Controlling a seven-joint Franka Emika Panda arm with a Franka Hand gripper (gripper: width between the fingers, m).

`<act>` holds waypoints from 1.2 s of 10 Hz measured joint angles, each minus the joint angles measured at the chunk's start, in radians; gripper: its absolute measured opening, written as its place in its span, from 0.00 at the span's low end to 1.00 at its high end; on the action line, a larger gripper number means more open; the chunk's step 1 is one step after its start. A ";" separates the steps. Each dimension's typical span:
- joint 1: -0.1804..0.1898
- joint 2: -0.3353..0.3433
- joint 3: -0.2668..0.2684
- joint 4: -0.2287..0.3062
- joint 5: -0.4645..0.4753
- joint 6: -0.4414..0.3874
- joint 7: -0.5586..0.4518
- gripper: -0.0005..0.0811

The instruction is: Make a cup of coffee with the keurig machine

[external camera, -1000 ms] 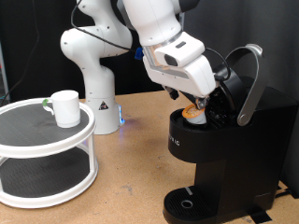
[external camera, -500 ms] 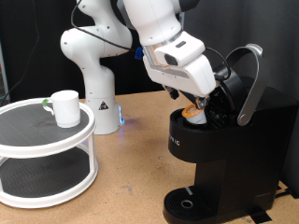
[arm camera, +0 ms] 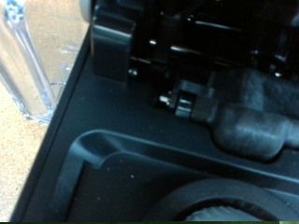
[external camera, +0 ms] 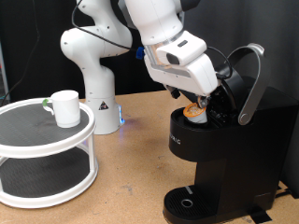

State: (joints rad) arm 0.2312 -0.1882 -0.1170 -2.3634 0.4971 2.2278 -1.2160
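The keurig machine stands at the exterior view's right with its silver-trimmed lid raised. A small pod with an orange top sits at the open pod holder. My gripper is right over the holder, beside the pod, with its fingers hidden against the black machine. The white cup stands upright on the top of a round white shelf at the left, far from the gripper. The wrist view shows mostly the black inside of the machine from very close, and the pod does not show there.
The white robot base stands behind, on the wooden table. The machine's round drip base has nothing on it. A clear water tank shows beside the machine in the wrist view.
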 joint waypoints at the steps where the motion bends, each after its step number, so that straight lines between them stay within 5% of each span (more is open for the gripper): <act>1: 0.001 -0.001 0.001 0.001 0.000 -0.002 0.000 0.99; 12: -0.002 0.001 0.005 0.019 -0.024 -0.052 0.027 0.99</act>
State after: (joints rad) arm 0.2292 -0.1876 -0.1119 -2.3447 0.4731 2.1756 -1.1891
